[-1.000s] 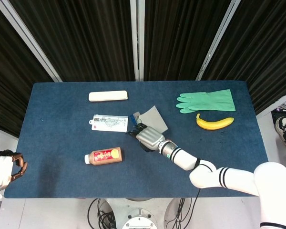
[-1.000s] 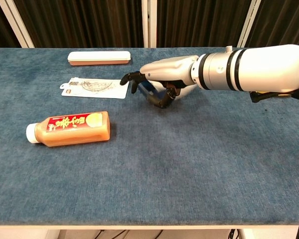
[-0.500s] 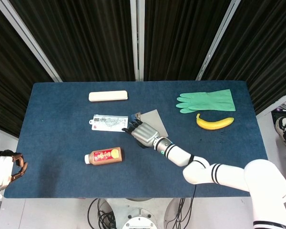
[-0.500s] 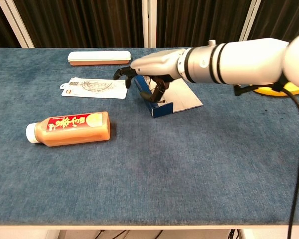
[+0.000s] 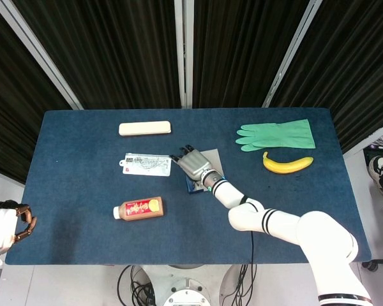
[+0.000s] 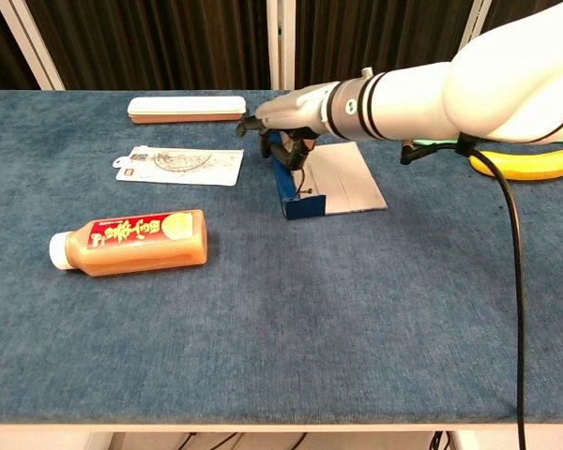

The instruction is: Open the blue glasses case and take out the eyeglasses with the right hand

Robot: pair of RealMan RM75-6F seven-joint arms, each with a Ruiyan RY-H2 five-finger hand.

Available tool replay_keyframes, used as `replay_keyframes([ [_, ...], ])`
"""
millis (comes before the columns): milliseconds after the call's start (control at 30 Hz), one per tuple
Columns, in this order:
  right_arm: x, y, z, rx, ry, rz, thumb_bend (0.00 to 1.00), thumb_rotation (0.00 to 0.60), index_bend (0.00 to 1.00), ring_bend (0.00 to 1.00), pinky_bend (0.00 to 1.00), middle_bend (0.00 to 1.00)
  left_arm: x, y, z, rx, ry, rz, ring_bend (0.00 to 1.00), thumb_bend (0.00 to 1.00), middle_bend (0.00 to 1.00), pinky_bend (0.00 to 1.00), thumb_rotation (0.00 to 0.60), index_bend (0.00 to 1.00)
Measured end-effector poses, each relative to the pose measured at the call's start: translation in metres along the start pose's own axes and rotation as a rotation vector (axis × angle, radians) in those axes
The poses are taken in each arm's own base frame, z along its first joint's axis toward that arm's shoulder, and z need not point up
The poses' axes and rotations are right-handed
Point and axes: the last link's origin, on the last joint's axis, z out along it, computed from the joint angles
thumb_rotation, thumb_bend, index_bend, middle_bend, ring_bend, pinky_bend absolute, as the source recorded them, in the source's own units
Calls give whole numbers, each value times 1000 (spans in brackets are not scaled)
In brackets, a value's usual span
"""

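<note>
Left hand [image 5: 16,223]: seen only in the head view, at the lower left edge beside the table [image 5: 76,210], off the cloth. Its dark fingers are curled inward with nothing in them.

Bottle [image 5: 138,208]: lies on its side near the front left of the table, white cap to the left, red label up.

Printed card [image 5: 147,164]: lies flat behind the bottle, well apart from it.

Cream-coloured long case [image 5: 145,128]: lies flat near the far edge, behind the card, its lid down.

Blue glasses case [image 6: 296,192]: sits at mid-table, just right of the card. It is open; the grey lid flap [image 6: 342,178] lies flat on the cloth to its right, and the blue tray stands along the flap's left side. The eyeglasses cannot be made out inside; the hand covers the far end of the tray.

Right hand [image 6: 283,117]: reaches in from the right, palm down, over the far end of the blue tray. Its fingers [image 6: 298,148] are bent downward into or against the tray. Whether they hold anything cannot be told from either view.

Green rubber glove [image 5: 276,134]: lies flat at the far right, fingers pointing left.

Banana [image 5: 287,164]: lies just in front of the glove, near it but apart.
</note>
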Motion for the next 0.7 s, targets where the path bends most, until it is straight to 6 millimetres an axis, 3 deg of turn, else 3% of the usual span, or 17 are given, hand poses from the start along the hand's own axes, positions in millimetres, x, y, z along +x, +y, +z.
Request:
replay_keyframes([
  [200,-2,32,-17,-78,-32,6,763,600,0,0,0,261,0,0,0,0,0,1,426,373,655,407,600,665],
  [467,-13,70,-65,-141,-73,41,740,600,0,0,0,287,0,1,0,0,0,6,426,373,655,407,600,665],
  [600,-25,87,-94,-164,-90,51,646,600,0,0,0,289,0,1,0,0,1,11,426,373,655,407,600,666],
  [700,-29,92,-106,-163,-77,60,511,600,0,0,0,273,-1,1,0,0,2,15,426,373,654,407,600,665],
])
